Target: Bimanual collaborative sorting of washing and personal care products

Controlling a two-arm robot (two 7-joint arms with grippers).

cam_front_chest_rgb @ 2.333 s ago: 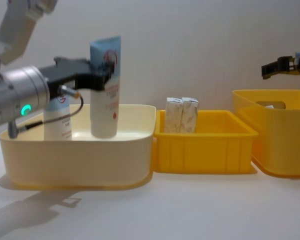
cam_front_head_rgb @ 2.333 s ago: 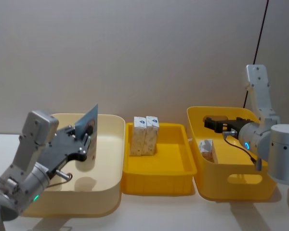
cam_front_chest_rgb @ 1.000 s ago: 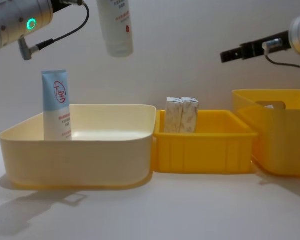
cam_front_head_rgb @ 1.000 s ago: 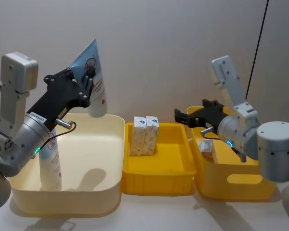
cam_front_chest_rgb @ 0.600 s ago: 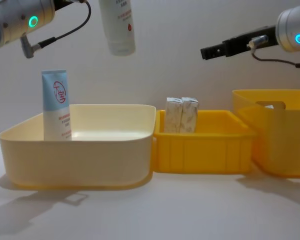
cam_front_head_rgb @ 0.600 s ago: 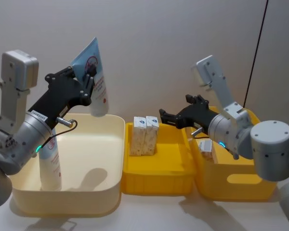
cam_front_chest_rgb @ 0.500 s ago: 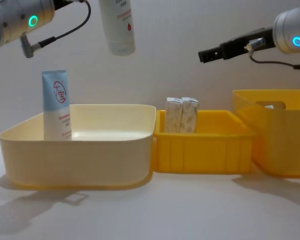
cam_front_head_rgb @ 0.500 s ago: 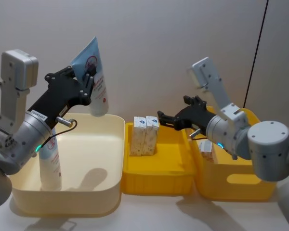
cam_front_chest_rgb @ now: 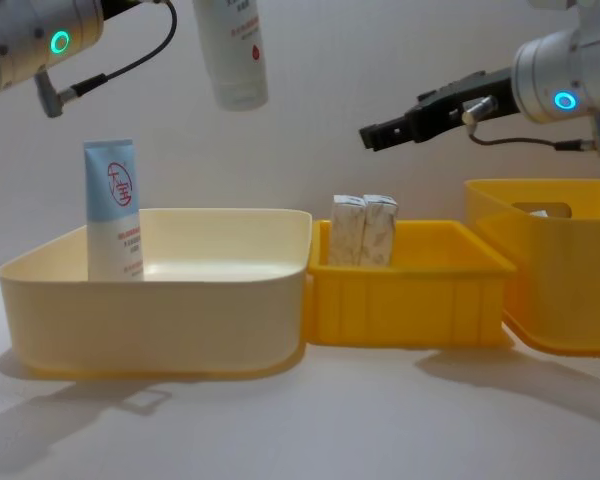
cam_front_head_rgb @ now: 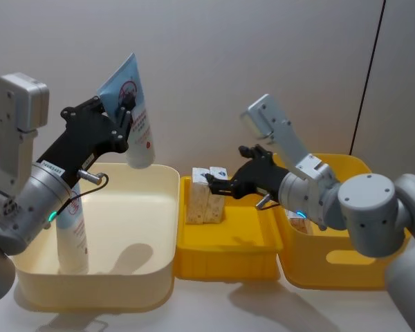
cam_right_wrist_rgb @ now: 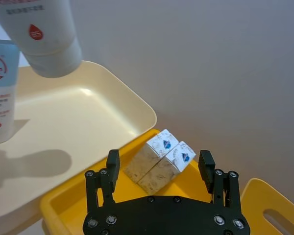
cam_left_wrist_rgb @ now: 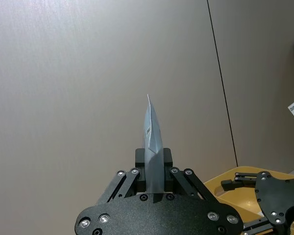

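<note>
While the L hand (cam_front_head_rgb: 126, 116) is clamped on a light-blue-and-white tube (cam_front_head_rgb: 140, 142) up in the air, the tube's long axis runs near vertical w/ a slight tilt. Cap end is down, flat crimped end up, and the red round logo faces the head cam. It hangs well above the cream bin (cam_front_head_rgb: 167, 207), toward the bin's right side in chest view. A 2nd tube (cam_front_chest_rgb: 113, 215) stands upright in that bin's left part, cap down, crimp up. R hand (cam_front_head_rgb: 218, 184) hovers above the two beige cartons (cam_front_head_rgb: 206, 199), fingers spread wide, gripping nothing, not touching them. Cartons stand upright side by side, touching, at the back left of the middle yellow bin (cam_front_head_rgb: 228, 257). Another yellow bin (cam_front_head_rgb: 346, 266) sits at right on the bench (cam_front_chest_rgb: 300, 420).
</note>
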